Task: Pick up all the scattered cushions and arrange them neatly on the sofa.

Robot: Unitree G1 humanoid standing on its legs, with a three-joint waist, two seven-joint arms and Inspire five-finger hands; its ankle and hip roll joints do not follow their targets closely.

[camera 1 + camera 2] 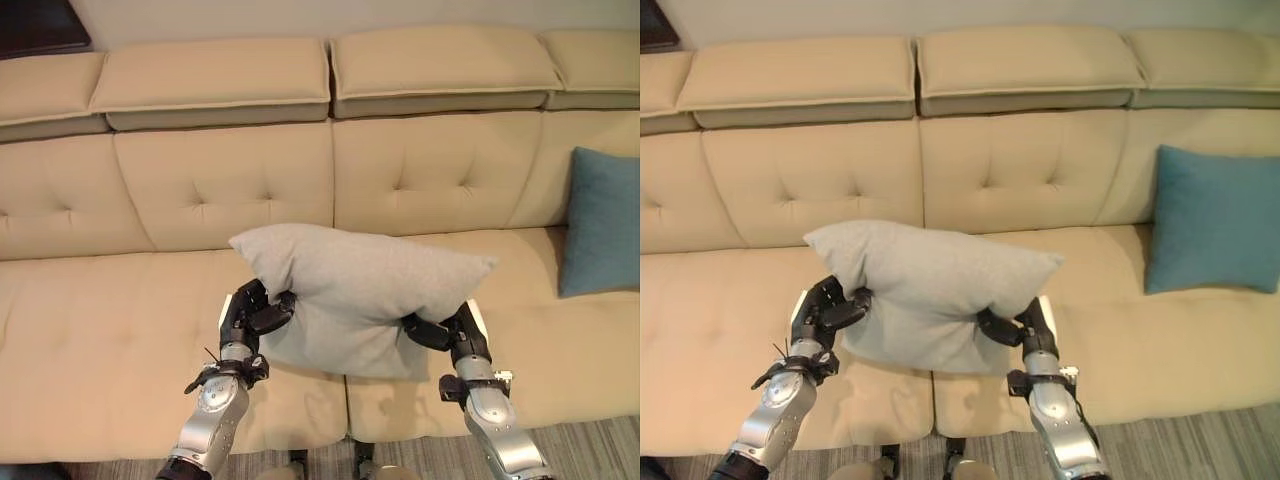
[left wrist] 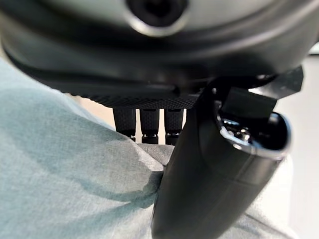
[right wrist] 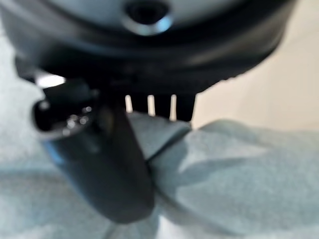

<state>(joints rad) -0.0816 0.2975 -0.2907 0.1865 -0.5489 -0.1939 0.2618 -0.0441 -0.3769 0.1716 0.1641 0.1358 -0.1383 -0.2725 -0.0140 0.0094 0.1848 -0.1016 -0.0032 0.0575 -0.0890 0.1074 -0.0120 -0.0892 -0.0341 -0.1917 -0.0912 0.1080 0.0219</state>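
I see left hand (image 1: 252, 318) with thumb and fingers curled, pinching left lower edge of pale grey woven-fabric rectangular cushion (image 1: 360, 290). Right hand (image 1: 448, 328) likewise closed, pinching right lower edge; fabric bunches between thumb and fingers in both wrist views. Cushion held between both hands, above seat of beige tufted leather-look sofa (image 1: 120, 330), near its middle seam. Long axis runs left to right, corners pointing sideways, top puffed, lower part sagging. Teal square cushion (image 1: 1215, 222) leans upright against backrest, well apart to right.
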